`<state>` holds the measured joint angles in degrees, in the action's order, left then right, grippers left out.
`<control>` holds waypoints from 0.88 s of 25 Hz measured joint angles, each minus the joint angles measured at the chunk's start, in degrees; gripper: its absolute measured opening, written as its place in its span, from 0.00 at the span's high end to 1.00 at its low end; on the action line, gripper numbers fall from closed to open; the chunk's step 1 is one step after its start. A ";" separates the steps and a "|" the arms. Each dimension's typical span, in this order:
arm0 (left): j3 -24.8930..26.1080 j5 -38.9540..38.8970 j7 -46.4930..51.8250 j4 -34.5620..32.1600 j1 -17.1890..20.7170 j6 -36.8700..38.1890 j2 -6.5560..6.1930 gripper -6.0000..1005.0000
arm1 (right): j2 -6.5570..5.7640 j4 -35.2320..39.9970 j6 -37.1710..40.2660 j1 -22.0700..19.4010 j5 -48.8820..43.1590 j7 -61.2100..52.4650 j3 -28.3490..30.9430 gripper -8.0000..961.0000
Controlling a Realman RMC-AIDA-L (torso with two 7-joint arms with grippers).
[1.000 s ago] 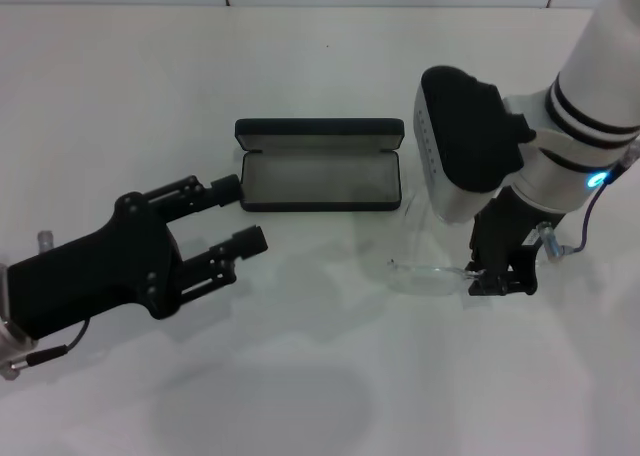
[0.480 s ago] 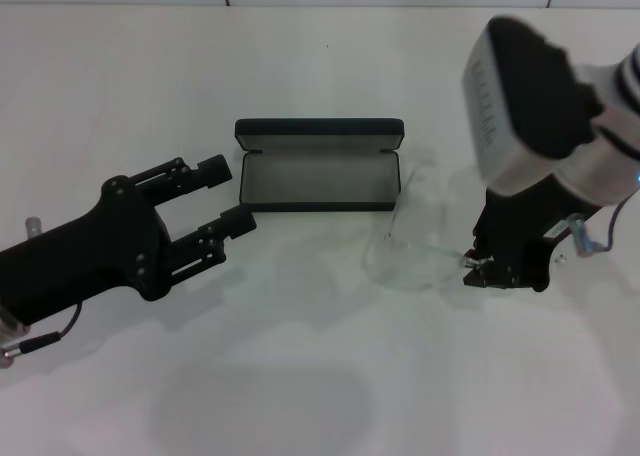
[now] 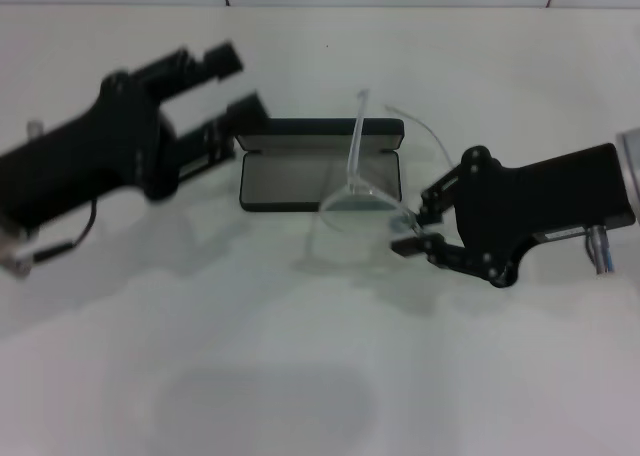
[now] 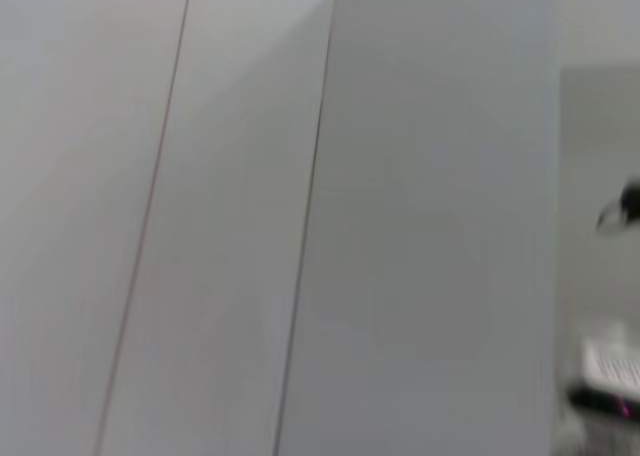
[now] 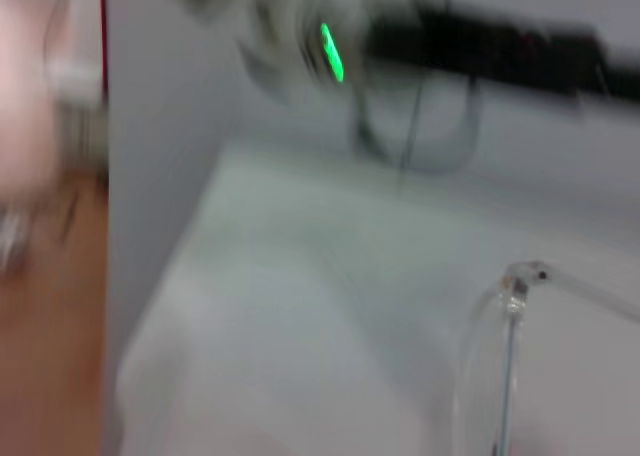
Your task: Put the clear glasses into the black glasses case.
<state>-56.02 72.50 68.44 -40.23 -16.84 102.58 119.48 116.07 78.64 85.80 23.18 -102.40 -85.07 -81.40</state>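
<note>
From the head camera I see my right claw (image 3: 418,226) pinching the fully transparent wraparound glasses (image 3: 356,189), held off the white worktop (image 3: 300,356) over the three o'clock end of the open matte black rectangular case (image 3: 318,164). My left claw (image 3: 232,79), fingers spread wide, hovers at the case's ten o'clock. I can read no writing anywhere.

Bright, even light with soft shadows on the table (image 3: 300,376); both wrist views are heavily blurred.
</note>
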 joint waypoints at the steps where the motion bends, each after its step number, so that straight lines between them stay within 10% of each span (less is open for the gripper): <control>1: -0.04 -0.80 1.95 -0.57 -1.10 0.04 0.00 0.43 | -0.05 -2.34 -0.53 -1.10 4.07 5.08 -0.01 0.87; 8: -1.19 -1.80 11.09 -1.80 -8.12 0.25 0.03 0.44 | -0.40 -22.42 2.77 -3.61 25.41 37.64 -0.12 0.87; 22: -5.36 1.30 14.67 -1.26 -12.06 -1.49 0.07 0.74 | -0.14 -25.15 3.05 -2.04 25.47 38.93 -1.92 0.87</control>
<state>-61.38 73.80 83.11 -41.48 -28.91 101.08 119.56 115.93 53.49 88.85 21.13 -76.93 -46.14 -83.32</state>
